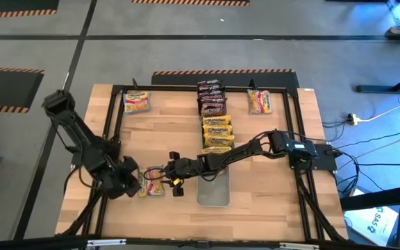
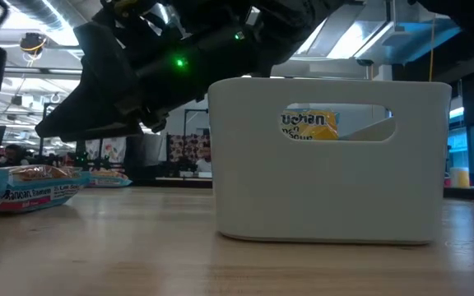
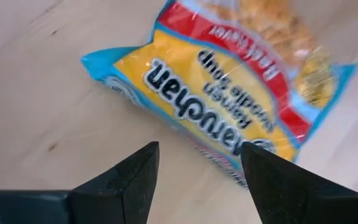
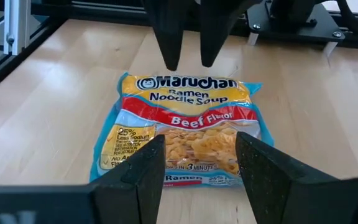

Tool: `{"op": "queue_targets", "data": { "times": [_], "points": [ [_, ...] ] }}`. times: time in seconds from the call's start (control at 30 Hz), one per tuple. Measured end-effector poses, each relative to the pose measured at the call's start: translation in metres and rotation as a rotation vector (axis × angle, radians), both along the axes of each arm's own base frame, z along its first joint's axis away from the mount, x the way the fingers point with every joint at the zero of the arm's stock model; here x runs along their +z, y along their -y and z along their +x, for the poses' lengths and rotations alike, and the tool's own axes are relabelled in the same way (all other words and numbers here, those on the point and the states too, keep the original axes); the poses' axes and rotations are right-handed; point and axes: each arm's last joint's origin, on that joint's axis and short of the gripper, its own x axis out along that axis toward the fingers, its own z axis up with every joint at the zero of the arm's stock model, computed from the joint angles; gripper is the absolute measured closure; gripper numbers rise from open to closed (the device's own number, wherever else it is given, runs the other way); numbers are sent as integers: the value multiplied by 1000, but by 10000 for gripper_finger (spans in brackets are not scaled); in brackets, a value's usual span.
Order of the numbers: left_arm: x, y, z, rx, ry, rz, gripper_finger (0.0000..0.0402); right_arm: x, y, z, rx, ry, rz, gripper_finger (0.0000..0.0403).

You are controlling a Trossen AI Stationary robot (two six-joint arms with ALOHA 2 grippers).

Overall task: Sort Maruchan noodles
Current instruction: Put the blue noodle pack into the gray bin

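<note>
Your packet in play is the yellow beef-flavour noodle packet (image 4: 179, 134), lying flat on the wooden table (image 1: 269, 208) near its front-left part, label up, with bare wood on every side of it that shows. The left gripper (image 3: 197, 165) hangs just over one short edge of that packet with its fingers spread apart and nothing between them; the right gripper (image 4: 197, 165) faces it from the opposite short edge, fingers also parted and empty, tips held up above the packet's end. You have the two grippers almost nose to nose across this one packet, so the room between them is tight. Just to the right of the right gripper sits the grey tray (image 1: 212, 189), close to that arm's wrist. Farther back, a column of packets runs up the table's middle: yellow packets (image 1: 217, 133) nearer you, dark red-brown packets (image 1: 212, 97) behind them by the rear frame rail. One pale packet (image 1: 137, 102) lies alone at the rear left and another (image 1: 259, 101) at the rear right, each with open wood around it and well apart from the arms
</note>
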Motion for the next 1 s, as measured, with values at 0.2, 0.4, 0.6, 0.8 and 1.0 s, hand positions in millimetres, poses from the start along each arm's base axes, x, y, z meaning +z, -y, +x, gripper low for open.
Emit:
{"op": "queue_targets", "data": {
  "times": [0.2,0.4,0.6,0.8,1.0],
  "points": [
    [-10,-1,-8,143,13,-34,169,0,0,0,-14,-4,31,224],
    [-25,-3,-10,194,43,-112,151,0,0,0,-14,-6,30,224],
    [-29,-3,-8,197,114,-133,136,-15,-4,0,8,-24,33,224],
    [-28,-1,-8,196,149,-134,134,-29,-5,1,37,-43,31,224],
    [-28,1,-4,224,220,-140,137,-29,-5,1,24,-38,24,224]
  ]
}}
